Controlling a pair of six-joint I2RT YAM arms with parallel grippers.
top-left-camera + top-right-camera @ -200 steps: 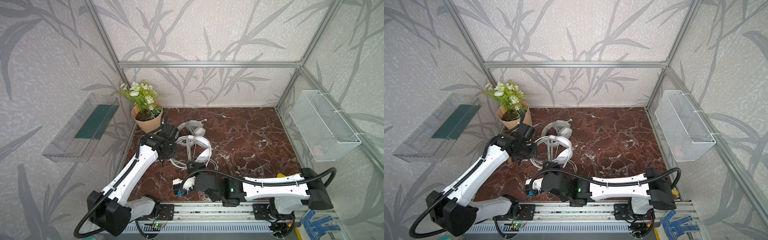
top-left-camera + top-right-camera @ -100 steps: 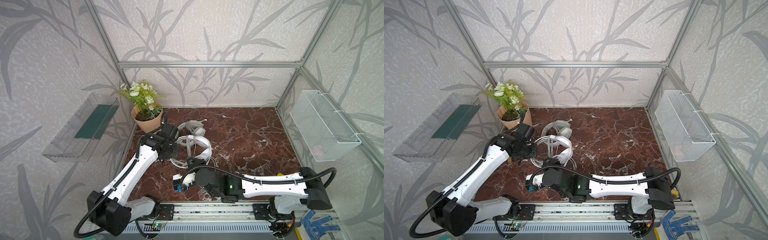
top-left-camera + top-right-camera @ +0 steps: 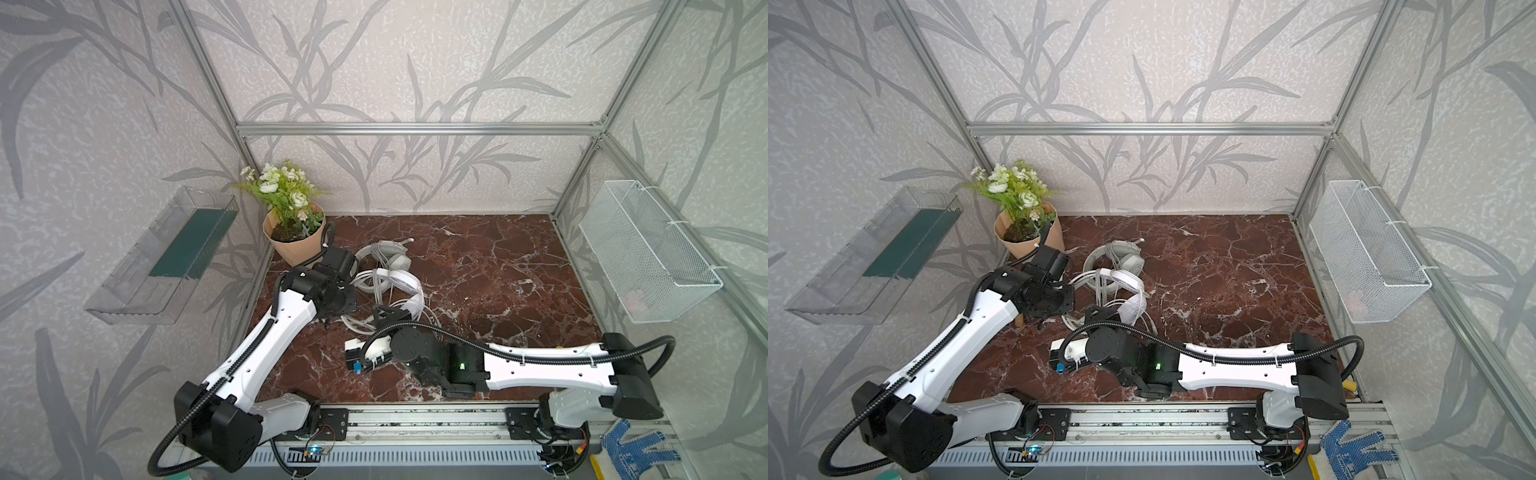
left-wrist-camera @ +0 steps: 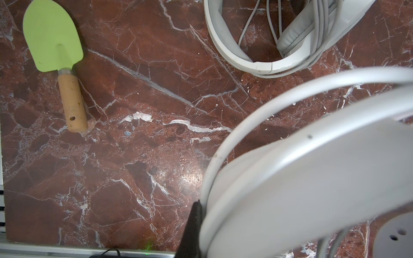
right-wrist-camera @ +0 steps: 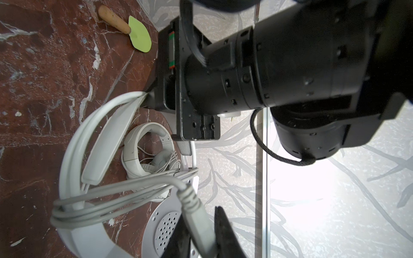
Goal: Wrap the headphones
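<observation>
Red marble bench (image 3: 478,270): left hand (image 5: 147,100) pinches white over-ear headphones (image 5: 73,152) by the band; right hand (image 5: 201,223) brackets grey cable plug (image 5: 190,198), grip unclear. A slip could undo the wrapping.

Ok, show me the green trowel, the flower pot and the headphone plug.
green trowel (image 4: 52,36): left wrist view, on its blade.
flower pot (image 3: 291,249): a top view, on its tan wall.
headphone plug (image 5: 199,223): right wrist view, on its grey body.

Bystanders on and around a red-brown marble worktop (image 3: 478,266).
Potted white flowers (image 3: 293,232) in the far left corner; green trowel (image 4: 54,44) lying flat; clear bin (image 3: 166,257) on left wall, wire basket (image 3: 648,253) on right; blue glove (image 3: 636,451) at front.
</observation>
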